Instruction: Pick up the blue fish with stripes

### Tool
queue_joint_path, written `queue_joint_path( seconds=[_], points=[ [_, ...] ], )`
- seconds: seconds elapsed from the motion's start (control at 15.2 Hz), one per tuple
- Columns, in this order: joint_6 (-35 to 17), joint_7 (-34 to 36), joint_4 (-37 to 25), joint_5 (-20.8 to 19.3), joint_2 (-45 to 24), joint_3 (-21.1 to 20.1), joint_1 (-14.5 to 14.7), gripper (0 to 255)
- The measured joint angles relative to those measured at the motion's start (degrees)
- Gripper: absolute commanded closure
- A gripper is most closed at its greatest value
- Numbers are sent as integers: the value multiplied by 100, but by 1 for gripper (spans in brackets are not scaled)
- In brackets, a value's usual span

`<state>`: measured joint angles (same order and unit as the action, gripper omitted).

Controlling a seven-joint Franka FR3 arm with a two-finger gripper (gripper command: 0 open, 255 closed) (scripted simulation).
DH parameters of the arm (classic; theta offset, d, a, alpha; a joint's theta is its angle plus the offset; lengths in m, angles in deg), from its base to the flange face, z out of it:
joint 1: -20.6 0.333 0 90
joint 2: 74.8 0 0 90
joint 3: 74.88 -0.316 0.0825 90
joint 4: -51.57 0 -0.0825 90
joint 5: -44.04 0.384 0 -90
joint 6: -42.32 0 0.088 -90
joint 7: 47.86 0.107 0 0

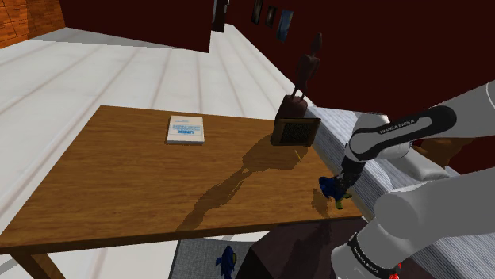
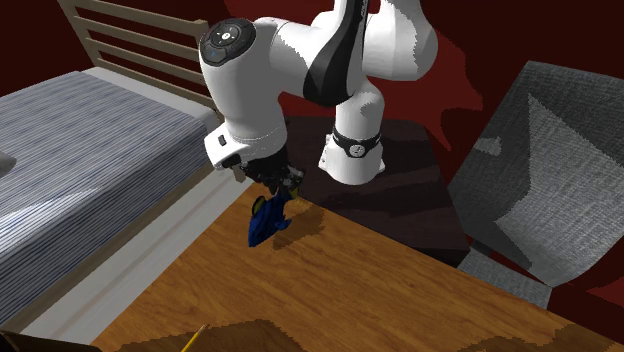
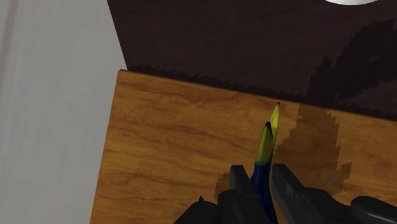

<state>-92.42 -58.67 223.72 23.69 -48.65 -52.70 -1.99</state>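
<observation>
Evidently the claw [image 3: 259, 177] is clamped on the blue fish [image 3: 264, 143], held over the table [image 3: 165, 153] near its corner. The grip is on a thin body, so the fish could slip and drop past the table's edge.

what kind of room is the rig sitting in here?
Probably a bedroom in a house: a bed with a grey striped cover and a slatted headboard stands beside the wooden table, and framed pictures hang on a dark red wall.
</observation>
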Motion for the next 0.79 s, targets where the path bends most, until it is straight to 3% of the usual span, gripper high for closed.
queue_joint_path(
  seconds=[0.79],
  points=[
    [1498, -62, -323, 209, 1181, -257, -17, 255]
  ],
)
